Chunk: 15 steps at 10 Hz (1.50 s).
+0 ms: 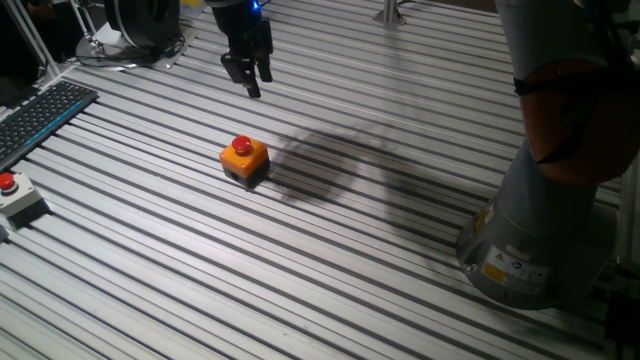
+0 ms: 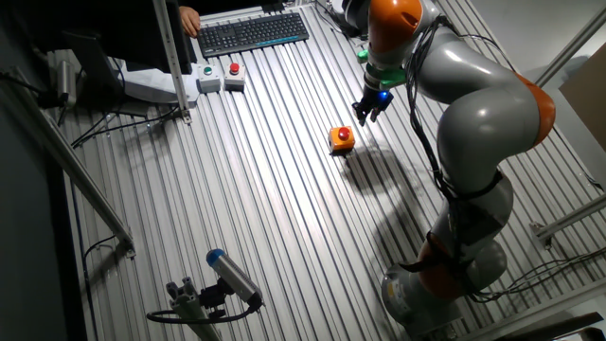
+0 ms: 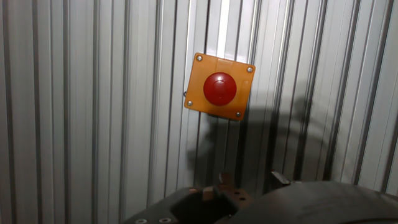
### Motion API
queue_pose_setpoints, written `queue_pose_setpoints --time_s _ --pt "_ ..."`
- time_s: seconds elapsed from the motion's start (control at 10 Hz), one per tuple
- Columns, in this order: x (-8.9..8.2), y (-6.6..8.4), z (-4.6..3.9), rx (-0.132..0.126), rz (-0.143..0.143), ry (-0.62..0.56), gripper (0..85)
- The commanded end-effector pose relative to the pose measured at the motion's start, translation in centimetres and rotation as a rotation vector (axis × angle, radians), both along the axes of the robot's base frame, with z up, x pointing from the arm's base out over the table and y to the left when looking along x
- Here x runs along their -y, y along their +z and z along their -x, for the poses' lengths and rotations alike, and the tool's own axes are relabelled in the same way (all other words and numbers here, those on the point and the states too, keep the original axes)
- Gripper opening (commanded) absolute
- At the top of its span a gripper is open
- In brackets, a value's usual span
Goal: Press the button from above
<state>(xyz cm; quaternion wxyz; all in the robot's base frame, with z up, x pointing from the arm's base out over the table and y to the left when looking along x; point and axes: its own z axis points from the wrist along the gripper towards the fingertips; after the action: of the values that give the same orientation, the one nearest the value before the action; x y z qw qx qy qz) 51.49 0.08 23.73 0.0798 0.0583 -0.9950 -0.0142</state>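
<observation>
The black two-finger gripper point(image 1: 250, 72) hangs in the air above the bench, pointing down and holding nothing; its fingertips are parted. Below it and a little to one side sits the small round red push-button on its orange cube-shaped box with a dark base point(image 1: 244, 158), alone on the ribbed grey metal bench point(image 1: 330, 260). In the hand view the button point(image 3: 219, 88) lies above the middle of the frame, so the gripper appears not yet to be centred over it.

This looks like the approach step: the press has not been made. The next move is to finish closing the fingers, followed by a sideways shift until the fingertips stand straight above the red cap, then a vertical descent onto it.

The silver and orange arm point(image 2: 473, 104) arches over from its base at the bench edge, wrist bent downward.

A second red button on a grey-white box point(image 1: 14, 195) lies well apart, near a dark keyboard point(image 1: 40, 115).
</observation>
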Motion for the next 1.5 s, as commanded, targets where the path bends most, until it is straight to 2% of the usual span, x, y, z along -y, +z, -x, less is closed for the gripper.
queue_pose_setpoints --time_s 0.0,0.5,0.8,0.9,1.0,1.1,1.2,1.3,1.4 --pt "0.05 -0.03 0.05 0.000 0.000 0.000 34.0" --pt "0.12 -0.06 0.09 0.001 -0.005 -0.007 34.0" --pt "0.00 -0.01 0.04 0.009 -0.024 -0.026 34.0" --pt "0.02 0.11 -0.07 -0.007 -0.015 -0.018 34.0" --pt "-0.05 0.26 -0.14 -0.035 -0.010 -0.022 34.0" --pt "-0.18 0.33 -0.09 -0.042 0.001 -0.024 34.0" --pt "-0.27 0.35 0.02 -0.035 0.014 -0.029 51.0" --pt "-0.44 0.26 0.08 -0.023 0.024 -0.022 34.0" --pt "-0.40 0.22 0.06 -0.027 0.015 -0.013 34.0"
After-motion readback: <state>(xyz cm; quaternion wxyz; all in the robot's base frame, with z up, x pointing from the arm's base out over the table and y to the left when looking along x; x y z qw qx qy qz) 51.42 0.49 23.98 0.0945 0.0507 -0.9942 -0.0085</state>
